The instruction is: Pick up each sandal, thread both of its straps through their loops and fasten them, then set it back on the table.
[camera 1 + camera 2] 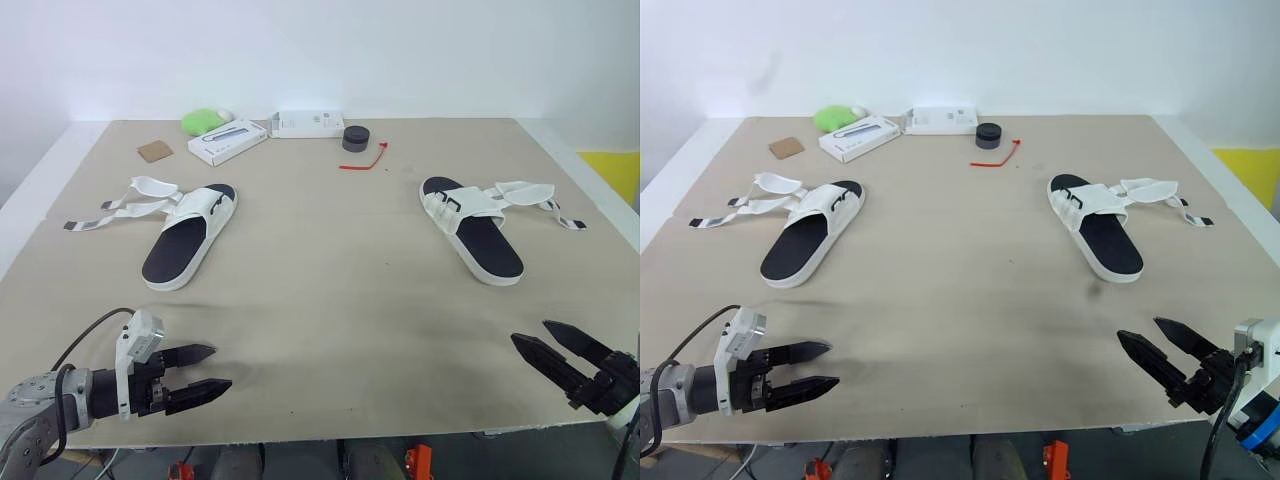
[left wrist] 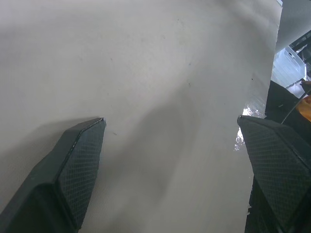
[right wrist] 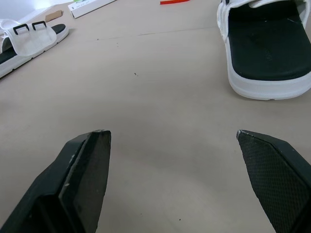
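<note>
Left gripper (image 1: pixel 221 367) agape; box (image 1: pixel 228 140) beyond sandal (image 1: pixel 188 238)

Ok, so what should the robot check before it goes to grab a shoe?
1. Left gripper open and empty: ok.
2. Right gripper open and empty: ok.
3. White slide sandal with black footbed on the robot's left lies flat, sole down: ok.
4. Matching white sandal on the right lies flat, sole down: ok.
5. Straps threaded and fastened: not ok. Both sandals' white straps trail loose on the beige table.
6. A gripper close enough to grasp: not ok. Both hover near the table's front edge, well apart from the sandals.
</note>
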Available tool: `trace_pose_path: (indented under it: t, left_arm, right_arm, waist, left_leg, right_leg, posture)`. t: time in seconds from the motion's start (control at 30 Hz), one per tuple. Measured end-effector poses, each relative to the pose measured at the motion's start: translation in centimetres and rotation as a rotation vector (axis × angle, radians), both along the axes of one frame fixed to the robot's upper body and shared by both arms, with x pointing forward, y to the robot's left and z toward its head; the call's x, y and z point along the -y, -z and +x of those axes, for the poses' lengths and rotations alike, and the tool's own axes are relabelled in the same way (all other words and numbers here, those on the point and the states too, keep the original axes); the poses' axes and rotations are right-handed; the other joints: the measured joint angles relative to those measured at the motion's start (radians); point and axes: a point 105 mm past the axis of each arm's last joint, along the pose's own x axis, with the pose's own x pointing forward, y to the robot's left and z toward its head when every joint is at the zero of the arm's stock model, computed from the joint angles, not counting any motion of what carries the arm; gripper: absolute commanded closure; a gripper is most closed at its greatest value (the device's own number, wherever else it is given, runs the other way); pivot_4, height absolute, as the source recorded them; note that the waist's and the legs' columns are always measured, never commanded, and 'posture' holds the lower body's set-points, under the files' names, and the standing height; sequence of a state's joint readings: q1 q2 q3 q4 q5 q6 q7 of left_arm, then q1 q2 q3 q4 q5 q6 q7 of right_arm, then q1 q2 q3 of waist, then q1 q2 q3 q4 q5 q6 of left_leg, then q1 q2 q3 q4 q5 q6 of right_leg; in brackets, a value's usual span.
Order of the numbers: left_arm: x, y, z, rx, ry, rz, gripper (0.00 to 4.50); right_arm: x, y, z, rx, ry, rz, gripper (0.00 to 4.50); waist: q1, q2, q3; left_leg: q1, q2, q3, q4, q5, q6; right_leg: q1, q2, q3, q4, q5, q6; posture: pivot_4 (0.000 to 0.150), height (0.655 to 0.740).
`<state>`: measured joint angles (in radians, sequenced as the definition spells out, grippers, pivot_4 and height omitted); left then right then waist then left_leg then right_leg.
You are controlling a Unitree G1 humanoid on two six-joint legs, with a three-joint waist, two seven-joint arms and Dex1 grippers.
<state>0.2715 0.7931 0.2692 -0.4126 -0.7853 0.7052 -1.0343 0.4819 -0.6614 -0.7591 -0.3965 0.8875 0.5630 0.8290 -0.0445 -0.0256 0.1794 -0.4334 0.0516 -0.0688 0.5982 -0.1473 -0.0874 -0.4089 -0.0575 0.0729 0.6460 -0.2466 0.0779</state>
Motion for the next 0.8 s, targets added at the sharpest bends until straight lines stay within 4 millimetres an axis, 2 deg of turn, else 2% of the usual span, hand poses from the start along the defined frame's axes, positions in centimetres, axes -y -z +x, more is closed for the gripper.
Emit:
trace_pose_path:
  t: [0.1,0.13,0.2,0.4,0.43,0.47,0.53,0.6,0.63,0.67,0.73,0.8]
  left_arm:
    - [0.2,-0.5,0.9,0.026,-0.028,-0.015,0.0]
    - [0.7,-1.7,2.0,0.08,-0.036,-0.038,0.0]
    - [1.0,-2.5,2.6,0.112,-0.035,-0.045,0.0]
    - [1.3,-2.8,2.8,0.107,-0.03,-0.065,0.0]
    - [2.1,-3.8,3.4,0.146,0.025,-0.087,0.0]
    - [2.2,-3.8,3.4,0.146,0.032,-0.088,0.0]
    - [3.4,-4.3,3.7,0.167,0.118,-0.095,0.0]
    - [4.6,-4.8,4.4,0.211,0.188,-0.093,0.0]
    - [4.9,-5.0,4.4,0.227,0.203,-0.093,0.0]
    - [6.0,-5.5,4.7,0.278,0.257,-0.09,0.0]
    - [6.8,-5.8,4.6,0.318,0.306,-0.087,0.0]
    - [7.2,-5.8,4.8,0.348,0.327,-0.078,0.0]
  right_arm:
    - [0.0,0.0,0.7,0.013,0.0,0.012,0.06]
    - [-0.4,0.1,1.5,0.022,-0.014,0.026,0.06]
    - [-0.7,0.2,1.8,0.024,-0.023,0.027,0.06]
    - [-0.8,0.4,2.3,0.02,-0.007,0.025,0.06]
    - [-0.8,-0.5,4.2,0.066,0.027,0.003,0.06]
    - [-0.7,-0.5,4.5,0.069,0.032,0.001,0.06]
    - [-0.5,-1.6,6.7,0.107,0.076,-0.032,0.06]
    - [0.1,-2.8,10.1,0.129,0.162,-0.065,0.06]
    - [0.1,-3.0,10.9,0.131,0.175,-0.074,0.06]
    - [0.0,-3.7,13.3,0.124,0.203,-0.111,0.06]
    - [-0.4,-4.2,14.9,0.123,0.211,-0.144,0.06]
    - [-0.6,-3.8,16.6,0.079,0.225,-0.176,0.06]
  waist:
    - [0.0,-0.001,0.0]
    - [0.0,-0.001,0.0]
    - [0.0,0.0,0.0]
    - [0.001,0.0,0.0]
    - [0.0,0.0,0.0]
    - [-0.001,0.0,0.0]
    - [-0.001,0.0,0.0]
    - [-0.002,0.0,0.0]
    - [-0.002,0.0,0.0]
    - [-0.004,0.001,0.001]
    - [-0.003,0.001,0.0]
    - [-0.001,0.001,0.0]
  left_leg:
    - [0.0,0.0,0.0,0.002,0.0,0.0]
    - [0.0,0.0,0.0,0.002,0.0,0.0]
    - [0.0,0.0,0.0,0.003,0.0,0.0]
    - [-0.001,0.0,0.0,0.002,0.0,0.002]
    - [-0.001,0.0,0.0,0.002,0.001,0.002]
    - [0.0,0.0,0.0,0.002,0.001,0.002]
    - [0.0,-0.001,0.001,0.003,0.002,0.004]
    - [-0.001,-0.001,0.001,0.003,0.003,0.006]
    - [-0.001,-0.001,0.001,0.003,0.003,0.006]
    - [-0.001,-0.001,0.002,0.003,0.004,0.007]
    - [-0.001,-0.001,0.002,0.002,0.005,0.008]
    - [-0.003,-0.001,0.0,-0.001,0.004,0.008]
  right_leg:
    - [0.0,0.0,0.0,0.0,0.0,0.0]
    - [0.0,0.0,0.0,0.0,0.0,0.0]
    - [0.001,0.0,0.0,0.0,0.0,0.0]
    - [0.001,0.001,0.001,0.0,0.0,0.0]
    - [0.002,0.002,0.001,0.0,0.0,0.001]
    - [0.002,0.002,0.001,0.001,0.001,0.001]
    - [0.002,0.002,0.001,0.001,0.002,0.001]
    - [0.002,0.002,0.002,0.001,0.003,0.002]
    - [0.002,0.002,0.002,0.001,0.004,0.002]
    - [0.002,0.002,0.003,0.001,0.005,0.002]
    - [0.002,0.003,0.003,0.001,0.005,0.001]
    - [0.001,0.006,0.005,0.001,0.004,0.001]
  posture:
    - [0.15,0.74]
    - [0.15,0.74]
    - [0.15,0.74]
    - [0.15,0.74]
    - [0.15,0.74]
    - [0.15,0.74]
    - [0.15,0.74]
    - [0.15,0.74]
    - [0.15,0.74]
    - [0.15,0.74]
    - [0.15,0.74]
    - [0.15,0.74]
